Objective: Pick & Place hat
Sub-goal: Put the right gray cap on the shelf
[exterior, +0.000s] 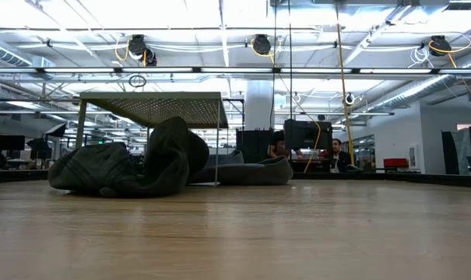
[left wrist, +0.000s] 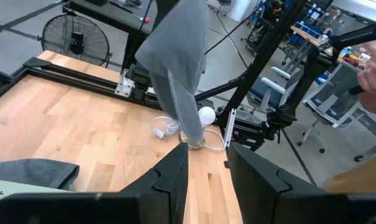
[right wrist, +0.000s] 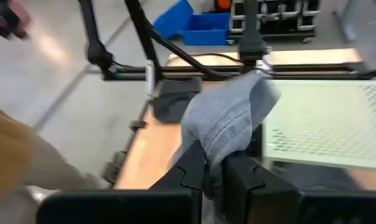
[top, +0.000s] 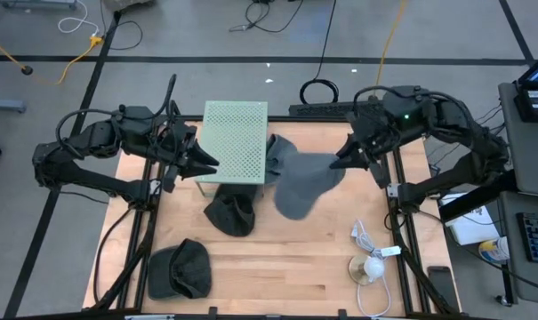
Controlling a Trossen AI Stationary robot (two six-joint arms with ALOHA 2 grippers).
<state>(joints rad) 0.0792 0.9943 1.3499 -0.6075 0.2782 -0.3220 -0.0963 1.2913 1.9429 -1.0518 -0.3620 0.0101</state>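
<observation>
— Wooden table [top: 277, 267] seen from above, on a grey floor with cables. What sits on it, and how many of each?

— Four hats, if I count right. One light grey hat [top: 306, 185] hangs in the air right of centre, pinched by the right gripper [top: 337, 163], whose fingers are closed tight on its upper edge. One dark hat [top: 230, 213] lies crumpled in front of a pale green perforated stand [top: 235, 140]. A second dark hat [top: 180, 269] lies near the table's front left corner. A fourth dark one [top: 279, 151] shows just beside the stand's right side, partly behind the grey hat. One stand, and one white cable with a round bulb [top: 373, 265] near the front right

— And the other arm?

— The left gripper [top: 210, 163] hovers at the stand's left edge, fingers parted a little and holding nothing

— Any open room?

— Bare wood runs along the front edge between the corner hat and the white cable, and down the left side. Black frame rails border the table's left and right edges
</observation>
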